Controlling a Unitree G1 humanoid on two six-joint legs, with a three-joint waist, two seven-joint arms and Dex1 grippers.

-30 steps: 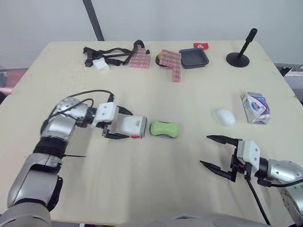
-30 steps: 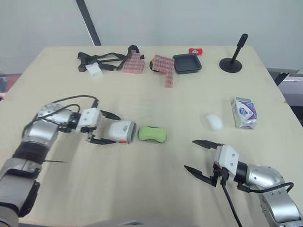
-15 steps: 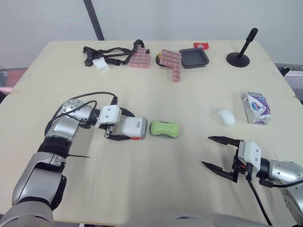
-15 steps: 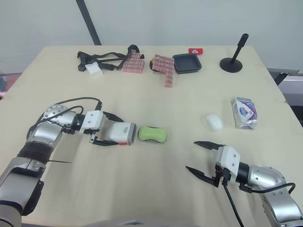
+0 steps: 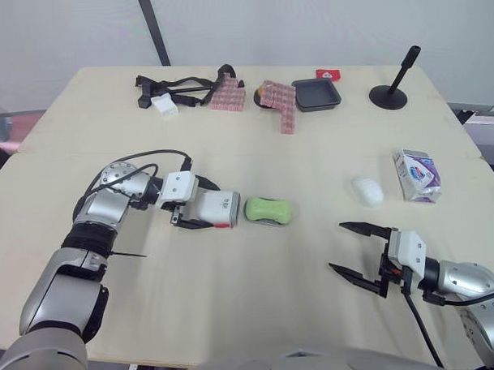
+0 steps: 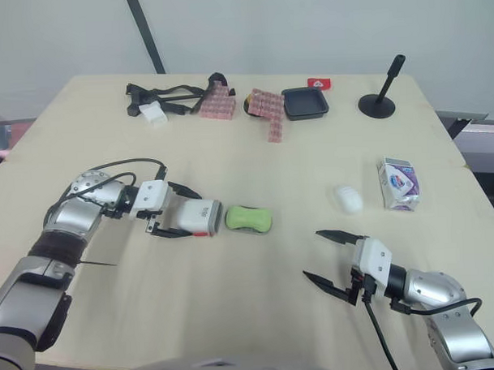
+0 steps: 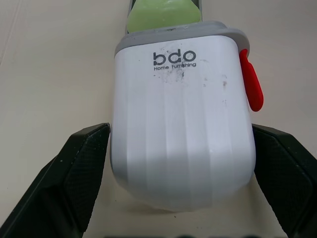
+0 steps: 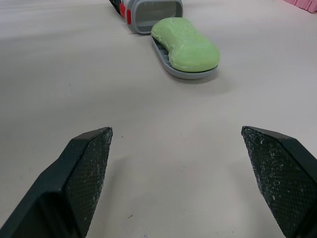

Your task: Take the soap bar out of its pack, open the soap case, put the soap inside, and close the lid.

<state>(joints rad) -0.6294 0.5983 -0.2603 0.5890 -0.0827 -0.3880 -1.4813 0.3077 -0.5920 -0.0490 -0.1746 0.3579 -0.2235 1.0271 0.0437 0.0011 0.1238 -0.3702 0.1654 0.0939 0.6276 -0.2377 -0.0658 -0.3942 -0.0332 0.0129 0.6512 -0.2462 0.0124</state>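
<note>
On the table (image 5: 259, 298), a white case cover (image 7: 182, 119) is gripped at its sides by the left gripper (image 5: 198, 205), whose fingers (image 7: 81, 168) are closed against it. The cover is laid on its side, its long axis running left to right, its grey-rimmed mouth turned to the robot's right. Just beside that mouth, in line with it, a green soap (image 5: 268, 209) is seen on a grey tray (image 8: 173, 69). The right gripper (image 5: 336, 246) is held wide open and empty, well apart.
</note>
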